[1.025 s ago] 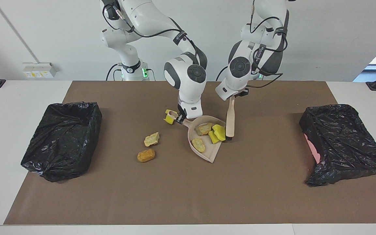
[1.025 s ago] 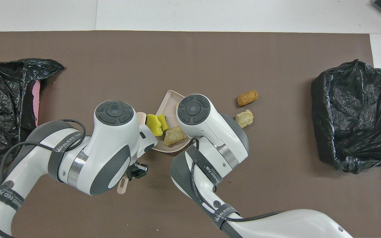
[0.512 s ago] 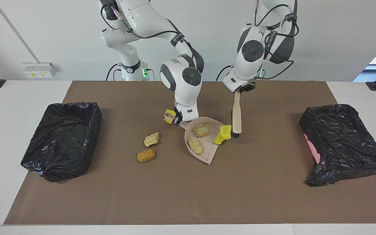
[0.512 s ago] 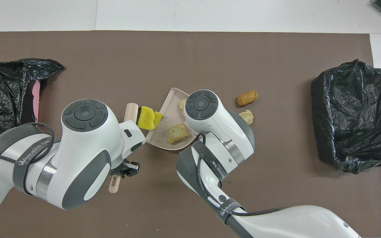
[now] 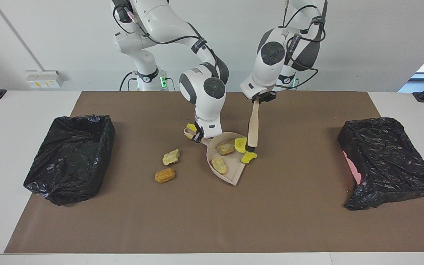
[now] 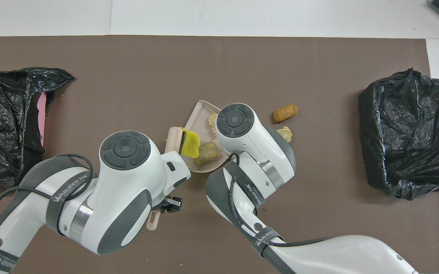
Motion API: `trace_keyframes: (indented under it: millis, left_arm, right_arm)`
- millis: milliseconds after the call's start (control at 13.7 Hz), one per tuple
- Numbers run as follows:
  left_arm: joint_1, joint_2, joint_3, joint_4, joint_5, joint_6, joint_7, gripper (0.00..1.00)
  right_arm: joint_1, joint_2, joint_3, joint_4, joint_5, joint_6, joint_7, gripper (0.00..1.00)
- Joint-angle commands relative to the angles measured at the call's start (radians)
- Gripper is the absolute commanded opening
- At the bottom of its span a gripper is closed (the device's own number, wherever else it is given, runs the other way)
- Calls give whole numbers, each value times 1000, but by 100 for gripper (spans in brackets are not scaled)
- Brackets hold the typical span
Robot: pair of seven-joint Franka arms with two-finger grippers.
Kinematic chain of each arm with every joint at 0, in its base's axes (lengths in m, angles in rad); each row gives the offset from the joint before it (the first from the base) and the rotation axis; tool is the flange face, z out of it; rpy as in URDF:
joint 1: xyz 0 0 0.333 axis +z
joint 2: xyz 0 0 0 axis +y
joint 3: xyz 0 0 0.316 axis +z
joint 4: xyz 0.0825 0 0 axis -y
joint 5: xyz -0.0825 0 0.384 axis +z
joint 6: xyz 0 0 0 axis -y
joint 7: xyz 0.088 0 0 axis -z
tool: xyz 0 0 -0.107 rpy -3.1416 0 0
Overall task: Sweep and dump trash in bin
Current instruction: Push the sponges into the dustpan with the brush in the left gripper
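Facing view: left gripper [image 5: 262,99] has its jaws clamped on the brush [image 5: 253,127] handle, bristles beside the dustpan [image 5: 234,173], touching a yellow sponge piece [image 5: 248,156] at the pan's edge. Right gripper [image 5: 198,134] grips the dustpan handle. Two tan chunks [image 5: 219,165] lie in the dustpan; an orange-brown lump [image 5: 164,175] lies nearby, toward the right arm's end of the surface.

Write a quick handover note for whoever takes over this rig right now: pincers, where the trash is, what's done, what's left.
Left pincer: shut on the brush, bristles down at the dustpan's mouth.
Right pincer: shut on the dustpan handle, pan flat on the mat.
In the pan: two tan chunks and one yellow sponge piece.
At the pan's lip by the bristles: a second yellow piece.
Unswept, toward the right arm's end: tan chunk and orange-brown lump.
Left: sweep those in, dump into a black-lined bin.
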Motion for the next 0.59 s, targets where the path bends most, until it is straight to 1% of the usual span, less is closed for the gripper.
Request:
trace_keyframes:
  millis: [0, 146, 293, 512]
  left_arm:
    - [-69, -32, 12, -94, -17, 40, -47, 0]
    - [-82, -72, 12, -146, -17, -6, -50, 0]
    - [-80, -89, 12, -150, -17, -132, -50, 0]
    - [-80, -97, 12, -137, -17, -210, -52, 0]
  right_arm:
    - [-26, -37, 6, -106, -5, 113, -35, 0]
    - [-23, -37, 6, -106, -5, 115, -32, 0]
    - [-23, -37, 6, -106, -5, 113, -32, 0]
    - [-22, -37, 6, -106, -5, 113, -32, 0]
